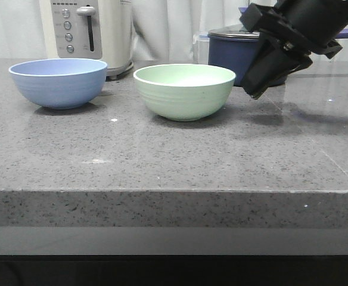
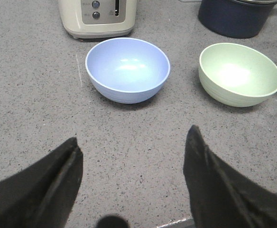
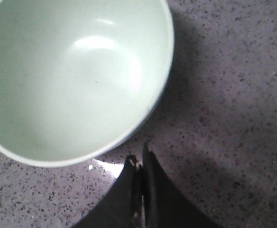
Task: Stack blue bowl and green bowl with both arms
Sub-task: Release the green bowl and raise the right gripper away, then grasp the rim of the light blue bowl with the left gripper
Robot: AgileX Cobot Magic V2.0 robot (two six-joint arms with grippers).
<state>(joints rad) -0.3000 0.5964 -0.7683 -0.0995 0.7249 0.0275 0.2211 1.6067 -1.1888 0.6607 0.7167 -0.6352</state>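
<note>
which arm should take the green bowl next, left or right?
Right, probably. The right gripper hangs just beside the green bowl, fingers shut, so it must open first. The left gripper is open but set back from both bowls, nearer the blue bowl.

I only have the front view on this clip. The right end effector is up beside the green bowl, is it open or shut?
Observer: Shut. The right end effector shows its fingers pressed together, just outside the green bowl rim.
Operator: Where is the left one?
Observer: The left end effector hangs open, short of the blue bowl.
Operator: Anything in the bowls?
Observer: No, both are empty inside.
</note>
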